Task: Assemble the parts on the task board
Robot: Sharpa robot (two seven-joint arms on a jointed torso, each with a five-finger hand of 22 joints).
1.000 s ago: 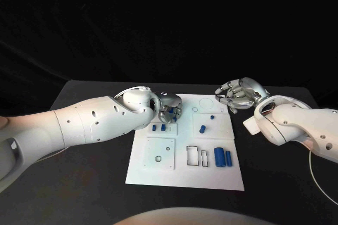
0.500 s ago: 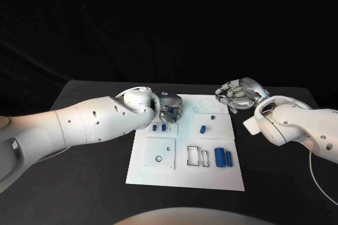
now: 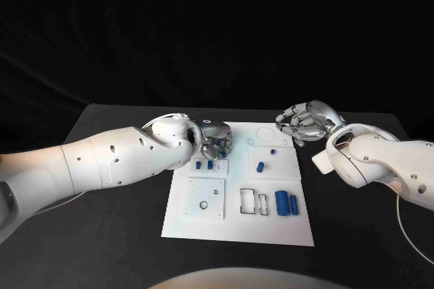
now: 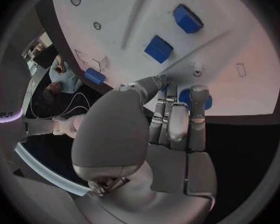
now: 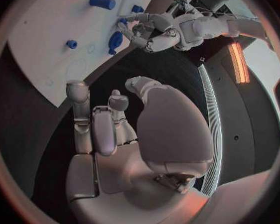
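Note:
The white task board (image 3: 271,223) lies in the middle of the table. My left hand (image 3: 215,141) hovers over its far left part and pinches a small blue part (image 4: 185,96) between thumb and fingers. Two small blue parts (image 3: 204,165) sit just below that hand, seen closer as blocks (image 4: 159,49). A blue part (image 3: 259,166) and a small peg (image 3: 273,150) stand mid-board. Two blue cylinders (image 3: 286,202) lie beside the rectangular slots (image 3: 253,200). My right hand (image 3: 307,121) hangs off the board's far right corner, fingers loosely bent and apart, holding nothing.
Dark table surface (image 3: 118,214) surrounds the board on all sides. A round outline (image 3: 264,133) marks the board's far edge near my right hand. From the right wrist, the board (image 5: 47,30) and my left hand (image 5: 154,32) lie ahead.
My left hand has risen slightly. The right hand has stayed where it was.

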